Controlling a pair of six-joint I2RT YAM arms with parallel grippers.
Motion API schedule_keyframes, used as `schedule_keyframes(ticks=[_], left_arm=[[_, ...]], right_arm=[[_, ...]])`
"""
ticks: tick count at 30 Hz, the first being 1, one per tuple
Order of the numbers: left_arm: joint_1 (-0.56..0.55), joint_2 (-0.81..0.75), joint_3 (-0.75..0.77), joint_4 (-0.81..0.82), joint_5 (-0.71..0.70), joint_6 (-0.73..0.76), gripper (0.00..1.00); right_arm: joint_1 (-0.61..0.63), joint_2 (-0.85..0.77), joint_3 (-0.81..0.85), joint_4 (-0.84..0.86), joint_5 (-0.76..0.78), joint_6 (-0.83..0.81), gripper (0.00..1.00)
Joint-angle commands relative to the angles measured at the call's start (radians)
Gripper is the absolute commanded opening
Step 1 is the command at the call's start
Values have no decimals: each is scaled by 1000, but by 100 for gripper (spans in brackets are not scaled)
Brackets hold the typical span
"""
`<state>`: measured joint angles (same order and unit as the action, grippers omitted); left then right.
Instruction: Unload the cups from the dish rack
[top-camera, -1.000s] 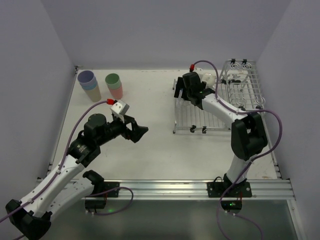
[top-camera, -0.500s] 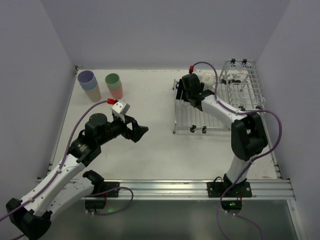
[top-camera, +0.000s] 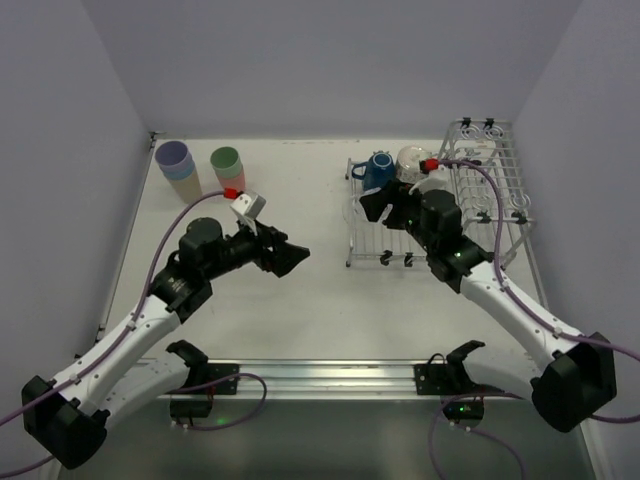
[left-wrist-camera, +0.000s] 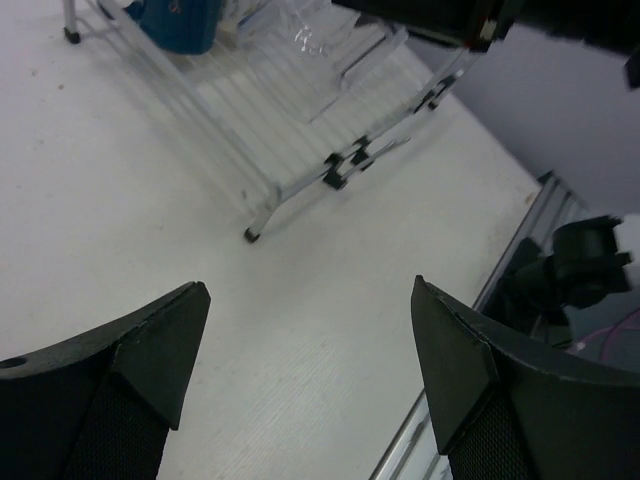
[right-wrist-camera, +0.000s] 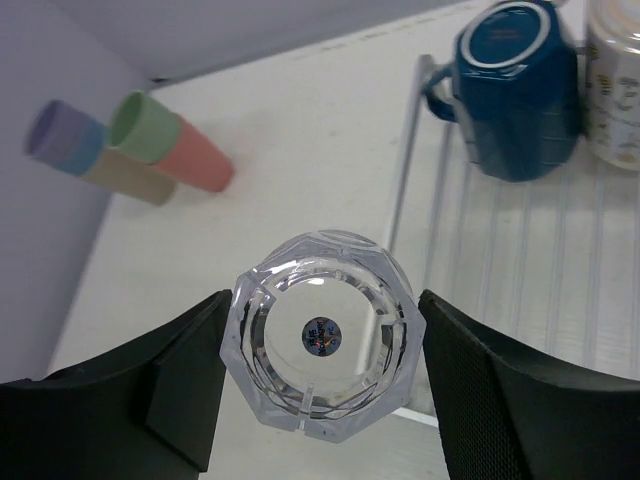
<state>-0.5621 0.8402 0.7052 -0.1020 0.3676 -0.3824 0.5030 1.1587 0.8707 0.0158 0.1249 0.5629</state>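
While the right claw (right-wrist-camera: 322, 352) clamps the clear glass (right-wrist-camera: 300, 285) dead centre | left claw (left-wrist-camera: 308, 300) gapes wide — empty.

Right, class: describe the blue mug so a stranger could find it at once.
Start at the wire dish rack on the table's right side. At its far left corner sits the blue mug, beside a white speckled mug. Its dark blue colour sets it apart.

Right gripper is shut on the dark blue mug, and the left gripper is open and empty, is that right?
Not quite. The right gripper is shut on the clear glass, not the dark blue mug, which sits on the dish rack; the right wrist view shows this. The left gripper is open and empty, as you said.
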Motion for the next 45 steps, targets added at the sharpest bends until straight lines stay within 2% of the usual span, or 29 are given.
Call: schedule_keyframes(ticks=[1,3,6,9,14,19,22,25,28,29,30,31,33,34,35,36,37,38,39,41,45], left_arm=[[7,22,-18,259,88,-191,88],[7,52,-64,417,154,-307,87],[5,108,-107,568,194,-439,86],[5,135,-131,643,185,-513,84],[1,135,-156,676,163,-555,81],[-10,157,-173,760,174,-598,73],[-15,165,-182,801,168,-609,62],[-16,172,-182,820,148,-613,46],[-16,172,-174,841,123,-604,11],[-16,168,-159,822,98,-578,0],[-16,165,-144,791,81,-558,0],[-16,158,-121,750,61,-531,0],[-16,164,-11,549,-28,-408,0],[-16,175,38,477,-62,-368,0],[-16,194,95,311,-134,-269,0],[-16,244,219,220,-177,-225,0],[-16,275,278,149,-212,-184,0],[-15,310,336,-4,-273,-105,0],[-15,388,458,-77,-318,-67,0],[-13,463,561,-227,-401,18,0],[-6,688,788,-396,-550,103,0]], right_arm=[[0,-96,-84,255,-215,132,49],[2,-134,-143,359,-325,219,48],[2,-151,-203,481,-451,317,48],[0,-154,-243,564,-539,388,48],[0,-137,-312,677,-602,474,48],[-1,-47,-341,858,-679,568,48],[0,5,-354,938,-697,623,48],[5,44,-352,966,-712,655,49],[8,68,-354,978,-716,667,51],[11,70,-355,975,-716,667,53],[9,67,-357,969,-714,666,59],[11,62,-357,958,-714,648,72],[11,27,-349,865,-700,614,89],[11,9,-345,816,-690,565,93],[11,-14,-340,703,-676,536,96],[11,-61,-329,643,-639,504,97],[9,-85,-325,591,-621,447,98],[11,-109,-322,494,-601,419,99],[11,-132,-312,445,-564,392,99],[11,-195,-305,330,-536,313,99],[11,-280,-288,176,-470,197,99]])
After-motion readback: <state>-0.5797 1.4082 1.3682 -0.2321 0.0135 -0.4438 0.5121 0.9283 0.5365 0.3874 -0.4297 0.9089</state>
